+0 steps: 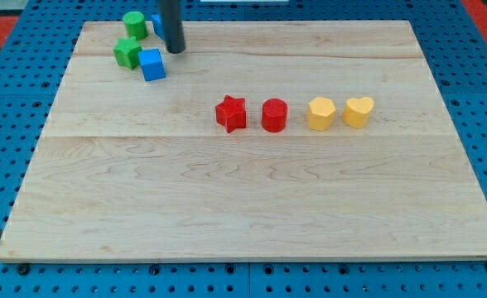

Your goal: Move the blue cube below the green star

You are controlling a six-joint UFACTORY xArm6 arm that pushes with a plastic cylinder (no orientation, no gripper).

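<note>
The blue cube (152, 64) lies on the wooden board near the view's top left, just right of and slightly below the green star (127, 52), almost touching it. My tip (175, 49) stands just up and right of the blue cube, close to its top right corner. A second blue block (156, 24) is mostly hidden behind the rod, so its shape cannot be made out. A green cylinder (133, 23) sits above the green star.
A red star (231, 113), a red cylinder (274, 115), a yellow block (320, 113) and a yellow heart (359, 111) stand in a row across the board's middle. The board's top edge (310, 22) runs just behind the rod.
</note>
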